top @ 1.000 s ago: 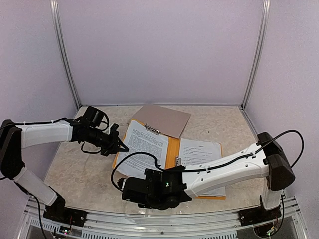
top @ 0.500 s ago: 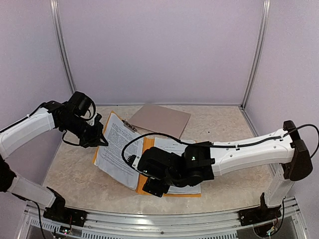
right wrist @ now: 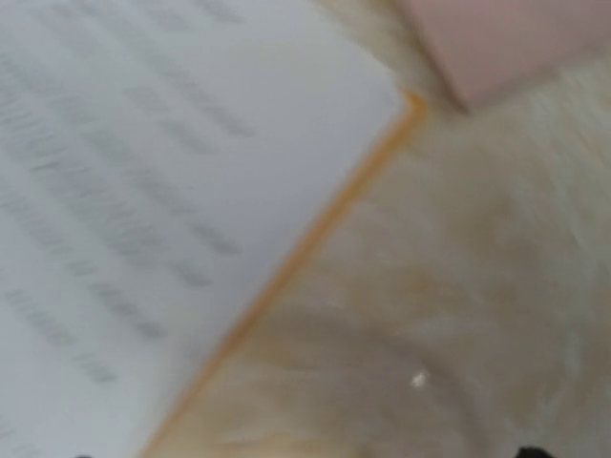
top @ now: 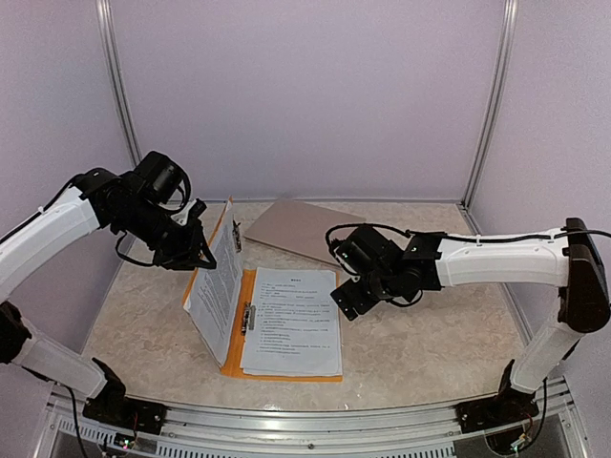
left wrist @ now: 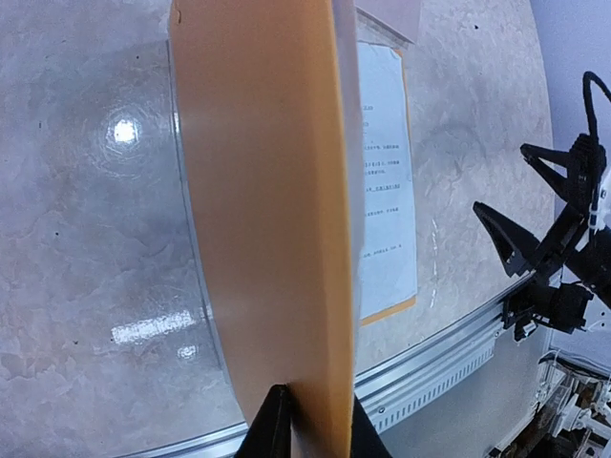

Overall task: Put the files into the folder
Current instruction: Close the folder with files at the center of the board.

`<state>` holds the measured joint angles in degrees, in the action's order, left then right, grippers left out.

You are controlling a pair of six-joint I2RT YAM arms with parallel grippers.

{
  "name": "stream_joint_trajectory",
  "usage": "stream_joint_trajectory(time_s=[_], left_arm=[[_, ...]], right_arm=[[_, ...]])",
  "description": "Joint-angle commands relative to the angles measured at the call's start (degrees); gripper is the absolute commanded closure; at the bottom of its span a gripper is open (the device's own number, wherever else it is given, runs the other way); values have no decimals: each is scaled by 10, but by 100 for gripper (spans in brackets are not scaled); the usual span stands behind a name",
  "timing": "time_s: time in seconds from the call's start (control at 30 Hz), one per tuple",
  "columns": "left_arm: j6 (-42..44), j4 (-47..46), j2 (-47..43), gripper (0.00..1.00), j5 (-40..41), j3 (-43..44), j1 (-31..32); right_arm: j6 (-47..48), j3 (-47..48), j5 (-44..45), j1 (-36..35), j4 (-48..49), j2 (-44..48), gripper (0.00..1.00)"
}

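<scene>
Files (top: 291,320) lie printed side up on the flat half of the orange folder (top: 236,339), mid-desk (top: 430,334), in the overhead view. The folder's other half stands nearly upright along the spine, with one more sheet against its inner face and its free edge pinched by the left pincer (top: 200,258). The right pincer (top: 346,298) hovers just right of the sheets, with a grey-brown clipboard (top: 291,229) behind.

From the left wrist we see the folder (left wrist: 258,210) cover edge-on, clamped in the left pincer (left wrist: 310,425). The files (left wrist: 387,172) lie beyond it, and the right pincer (left wrist: 525,196) is spread apart, holding nothing.

The right wrist view is blurred: files (right wrist: 143,172), the folder (right wrist: 325,224) rim, a clipboard (right wrist: 506,38) corner.

We judge that closing turns on the cover swinging rightward over the files, its long axis running near to far. The left arm is nearer.
</scene>
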<state>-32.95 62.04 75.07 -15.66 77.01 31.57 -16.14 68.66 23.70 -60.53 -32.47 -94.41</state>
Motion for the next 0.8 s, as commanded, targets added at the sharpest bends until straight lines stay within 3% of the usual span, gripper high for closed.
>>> stream_joint_trajectory(time_s=[0.0,0.17,0.53,0.63,0.73,0.77], left_arm=[[-21,-35,51,80,-5,21,41],[-28,-58,110,62,-6,77,88],[-13,-116,252,27,-81,219,162],[-11,-133,261,16,-81,223,168],[-11,-143,239,2,-30,191,165],[-13,-148,228,1,-14,172,161]], right_arm=[[-49,-45,-75,49,73,29,7],[-72,-87,-152,90,140,25,7],[-92,-137,-171,131,176,29,7],[-98,-150,-179,147,180,40,7],[-94,-157,-171,159,172,49,7],[-91,-159,-170,163,168,50,7]])
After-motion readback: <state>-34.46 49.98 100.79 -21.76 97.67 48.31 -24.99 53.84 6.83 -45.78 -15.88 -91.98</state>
